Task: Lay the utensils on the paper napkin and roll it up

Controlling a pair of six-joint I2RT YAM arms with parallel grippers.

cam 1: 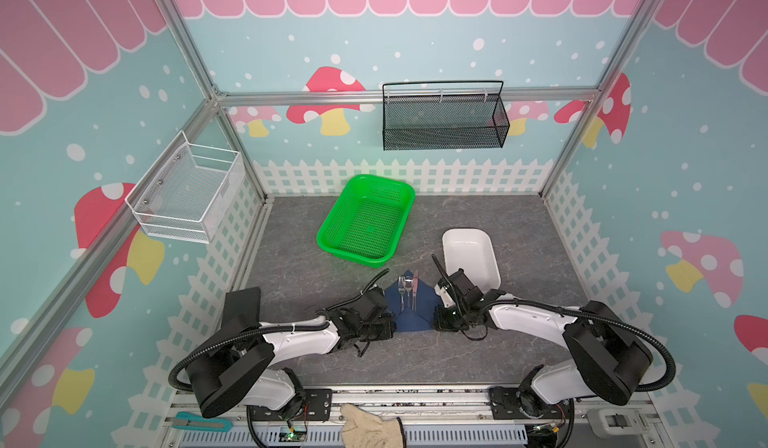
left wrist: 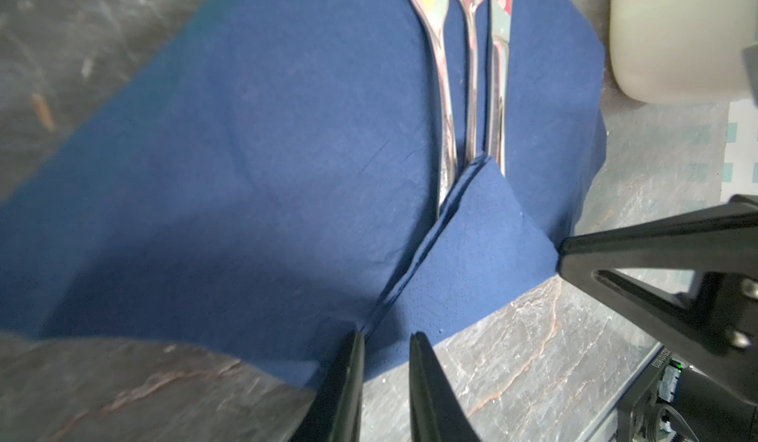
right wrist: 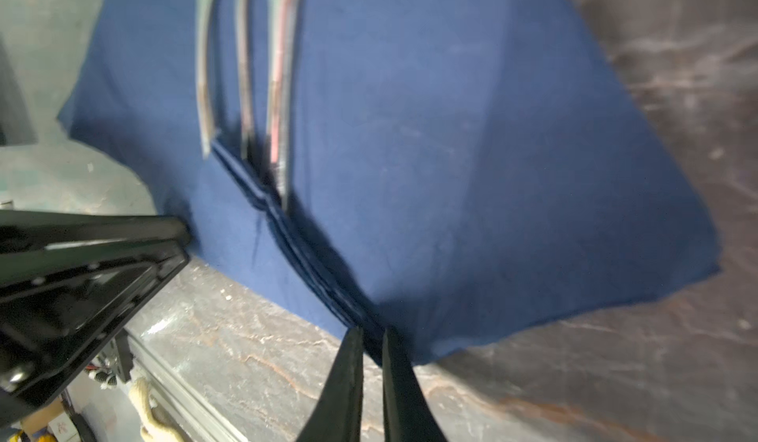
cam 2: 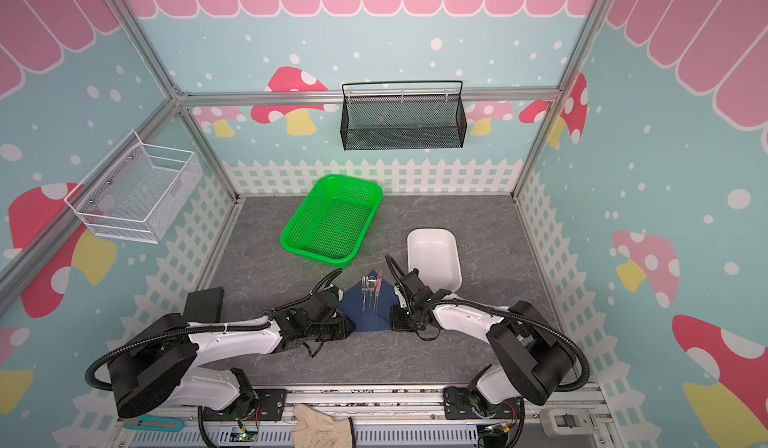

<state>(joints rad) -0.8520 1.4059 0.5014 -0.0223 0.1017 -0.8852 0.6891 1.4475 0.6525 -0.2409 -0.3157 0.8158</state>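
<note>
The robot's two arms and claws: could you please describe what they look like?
The left arm and right arm have white shells between bulky black joints, each trailed by a ribbed black hose. The left claw and right claw are black, with two flat fingers tapering to points.

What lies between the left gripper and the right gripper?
The blue napkin, its near corner folded over the utensils' handle ends; both top views show it.

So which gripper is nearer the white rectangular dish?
Right. The right gripper is at the navy paper napkin edge nearest the dish; the left gripper is at the opposite edge, farther off.
</note>
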